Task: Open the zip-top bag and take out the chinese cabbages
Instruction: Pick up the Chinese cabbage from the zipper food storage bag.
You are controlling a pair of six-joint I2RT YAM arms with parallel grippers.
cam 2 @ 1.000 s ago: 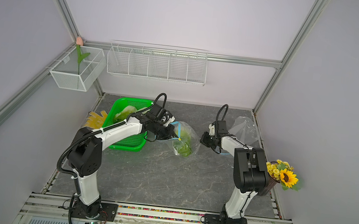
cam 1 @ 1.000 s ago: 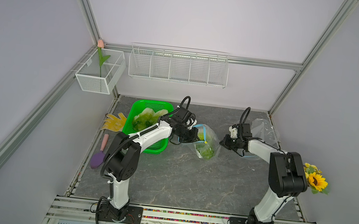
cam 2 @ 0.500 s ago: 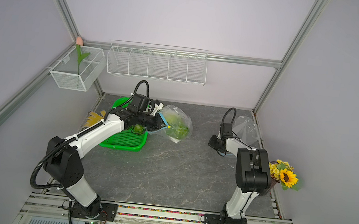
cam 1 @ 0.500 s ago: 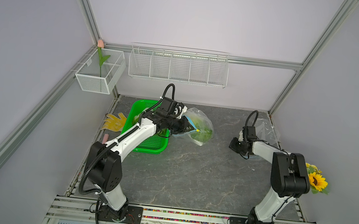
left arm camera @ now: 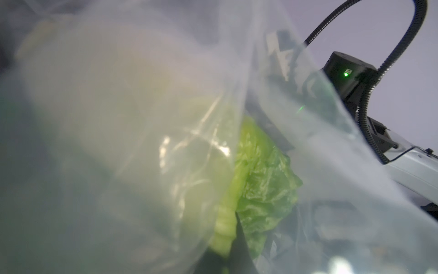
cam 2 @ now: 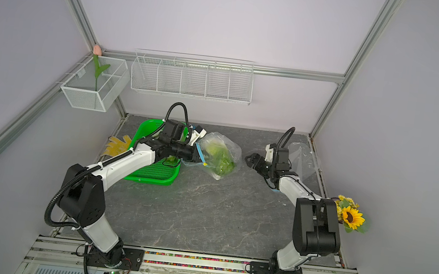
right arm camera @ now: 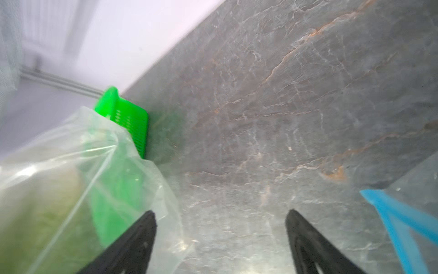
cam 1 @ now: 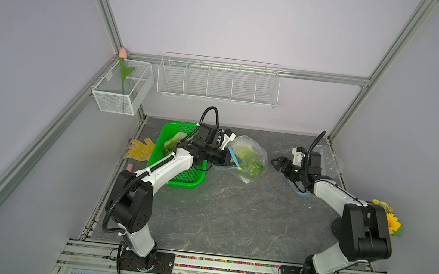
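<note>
We see the left claw point(cam 1: 229, 158) closed on the mouth of the clear zip-top plastic bag with a blue seal strip point(cam 1: 255, 149), pinching it at that strip just right of the bright-green perforated plastic basket point(cam 1: 187, 178). The bag hangs out to the right of the claw over the far middle of the dark grey marble-patterned tabletop point(cam 1: 231, 218). Its lower end droops to the surface, though we cannot tell whether it rests there. The crinkled green chinese cabbages with pale bases point(cam 1: 250, 163) that we can make out best are inside this bag, bunched in its lower half, and in both top views they show through the film. In the left wrist view the bag point(left arm camera: 118, 118) fills nearly the whole frame, with a cabbage point(left arm camera: 260, 185) bright behind the plastic and a black fingertip point(left arm camera: 239, 246) at the edge. More pale-green leafy heads point(cam 1: 174, 140) lie in the far part of the basket, half hidden by the left arm. The right claw point(cam 1: 276, 161) stands wide open and holds nothing; it is to the right of the bag, apart from it, with its tips pointing left. In the right wrist view its two black fingers point(right arm camera: 132, 244) frame bare tabletop, with the bag point(right arm camera: 59, 178) beside one of them. A second clear plastic bag with a blue edge point(cam 1: 329, 162) lies at the far right, under and behind the right arm.
</note>
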